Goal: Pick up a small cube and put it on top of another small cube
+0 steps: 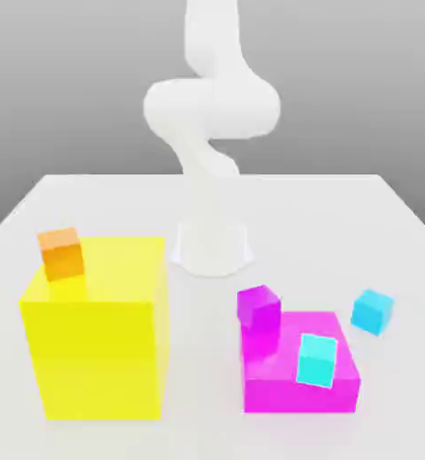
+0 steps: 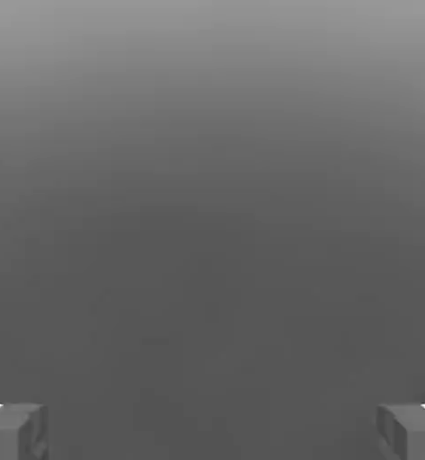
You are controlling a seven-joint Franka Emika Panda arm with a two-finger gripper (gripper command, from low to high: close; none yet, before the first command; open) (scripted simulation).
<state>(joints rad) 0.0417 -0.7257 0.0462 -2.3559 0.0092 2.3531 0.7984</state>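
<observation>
My gripper (image 2: 212,431) hangs wide open with nothing between its fingers (image 2: 13,431). The small sky-blue cube (image 1: 373,311) sits on the white table (image 1: 108,202) near its right edge in the exterior view, just beside the big magenta block (image 1: 301,382).

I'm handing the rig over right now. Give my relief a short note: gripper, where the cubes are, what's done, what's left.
Gripper: open, holding nothing.
Sky-blue cube: on the table, at the exterior view's right of the magenta block, apart from it.
Turquoise cube: on the magenta block's top, tilted.
Small magenta cube: at that block's far corner.
Orange cube: on the yellow block.
Done: nothing; no small cube stacked on another.
Left: grasp the sky-blue cube, lift it, set it on another small cube.
</observation>
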